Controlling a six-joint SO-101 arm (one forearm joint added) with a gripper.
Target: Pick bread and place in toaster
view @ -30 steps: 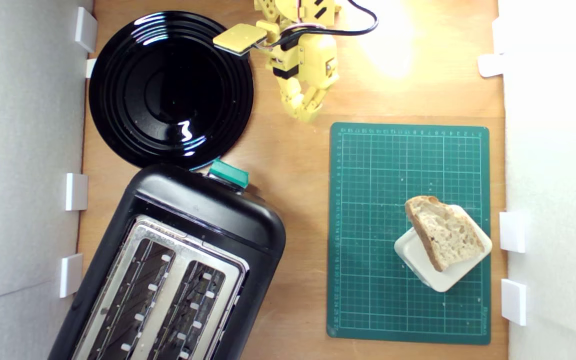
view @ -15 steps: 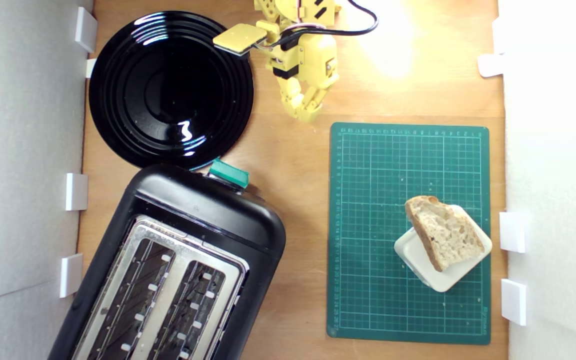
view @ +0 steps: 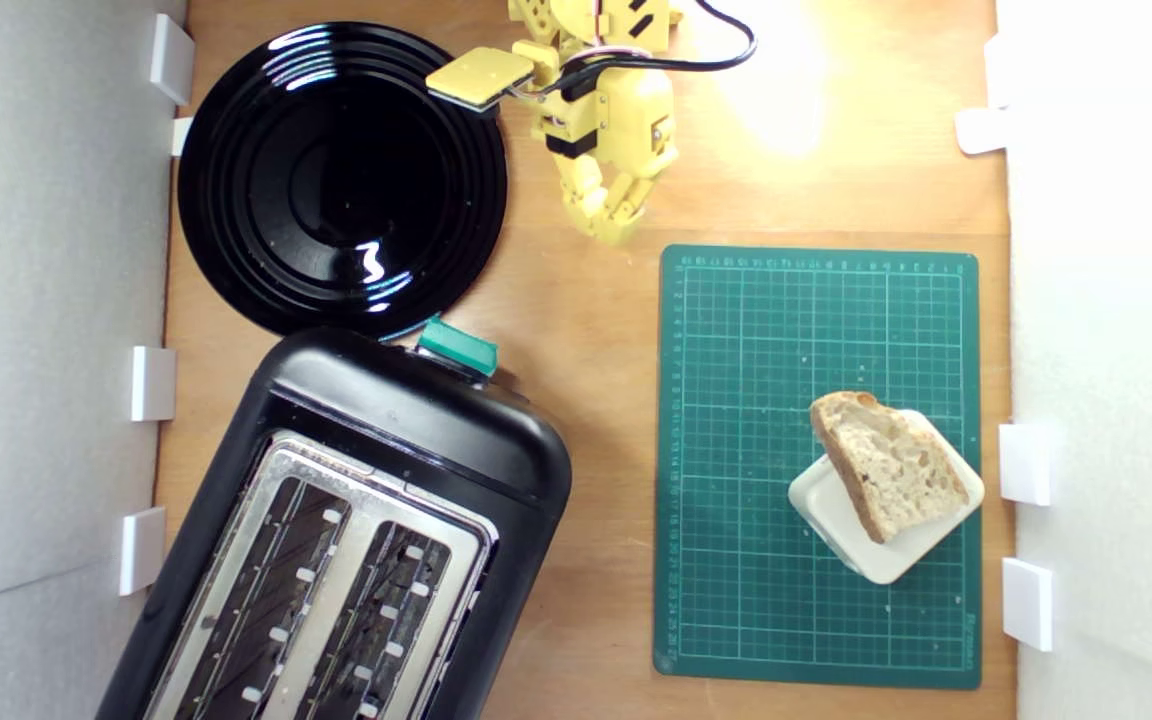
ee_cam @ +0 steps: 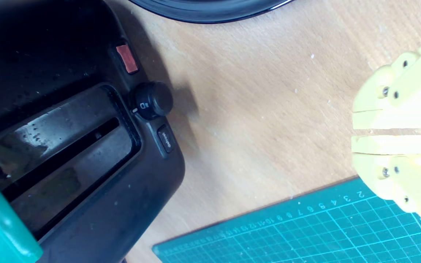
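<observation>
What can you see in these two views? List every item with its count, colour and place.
bread: 1, pale with brown crust, on the block
block: 1, white, on the mat
mat: 1, green, exterior view's right
toaster: 1, black with silver top, exterior view's lower left
lever: 1, green, toaster's end nearest the plate
plate: 1, black, exterior view's upper left
table: 1, wood
tabs: several, white, along both walls
gripper: 1, yellow, shut, empty, above bare table

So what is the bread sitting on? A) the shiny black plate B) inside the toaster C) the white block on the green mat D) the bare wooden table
C: the bread lies on the white block, which stands on the green mat, away from the plate and the toaster.
</observation>
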